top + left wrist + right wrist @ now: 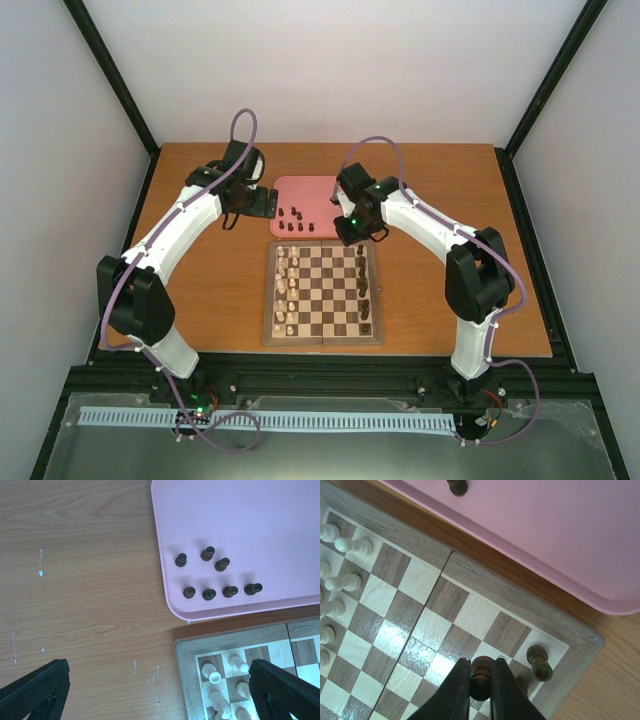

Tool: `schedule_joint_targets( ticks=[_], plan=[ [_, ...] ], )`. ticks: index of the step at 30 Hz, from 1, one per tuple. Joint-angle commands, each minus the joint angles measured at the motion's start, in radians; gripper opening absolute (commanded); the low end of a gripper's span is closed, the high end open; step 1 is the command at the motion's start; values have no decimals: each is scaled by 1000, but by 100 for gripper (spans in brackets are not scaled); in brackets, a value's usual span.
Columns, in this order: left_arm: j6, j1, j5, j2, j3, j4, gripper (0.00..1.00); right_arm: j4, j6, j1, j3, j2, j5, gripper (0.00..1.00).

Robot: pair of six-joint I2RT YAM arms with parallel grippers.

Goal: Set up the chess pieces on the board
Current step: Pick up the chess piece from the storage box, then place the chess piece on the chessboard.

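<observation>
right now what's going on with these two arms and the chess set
The right tool is shut on a dark chess piece at the far right corner of the board, beside another dark piece standing there. The left tool hangs open over the table beside the pink tray, where seven dark pieces wait.

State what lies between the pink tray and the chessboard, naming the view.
Only a narrow bare strip of wooden table, between pink tray and board, clearest in the right wrist view.
</observation>
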Motion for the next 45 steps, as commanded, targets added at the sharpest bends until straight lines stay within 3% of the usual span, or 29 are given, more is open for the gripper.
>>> schedule_joint_targets(
  ticks=[1,16,45],
  plan=[
    [-3,-7,2,-16,19,10,100,52,-22,-4,-25,4,-29,3],
    [-3,-7,8,-13,12,12,100,157,-21,-4,-107,25,25,3],
    [-1,-7,8,-22,-3,13,100,171,-28,-4,-124,70,61,6]
  ],
)
